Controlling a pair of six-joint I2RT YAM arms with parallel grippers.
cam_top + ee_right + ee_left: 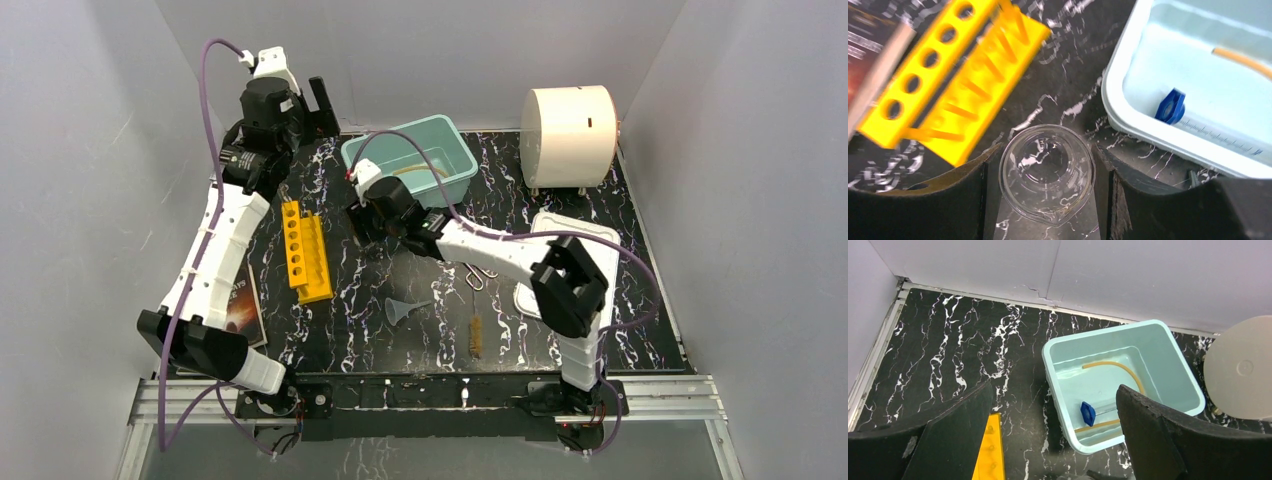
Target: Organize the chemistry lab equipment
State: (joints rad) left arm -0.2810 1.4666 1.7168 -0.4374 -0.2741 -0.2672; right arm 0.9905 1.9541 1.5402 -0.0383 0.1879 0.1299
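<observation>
My right gripper (1047, 172) is shut on a clear beaker (1048, 165) and holds it by its sides, just in front of a teal bin (1122, 114). In the top view this gripper (372, 232) is left of table centre. The bin (352, 158) holds a tan rubber tube (1128, 371) and a glass tube with a blue cap (1087, 413). My left gripper (1054, 392) is open and empty, raised at the back left (322, 103). A clear funnel (400, 310), a brown bristle brush (476, 335) and metal tongs (478, 275) lie on the table.
A yellow test-tube rack (305, 250) lies left of the right gripper, and a paperback book (243, 305) lies by the left arm. A big white cylinder (568, 135) stands at the back right, with a white tray (580, 232) in front of it under the right arm.
</observation>
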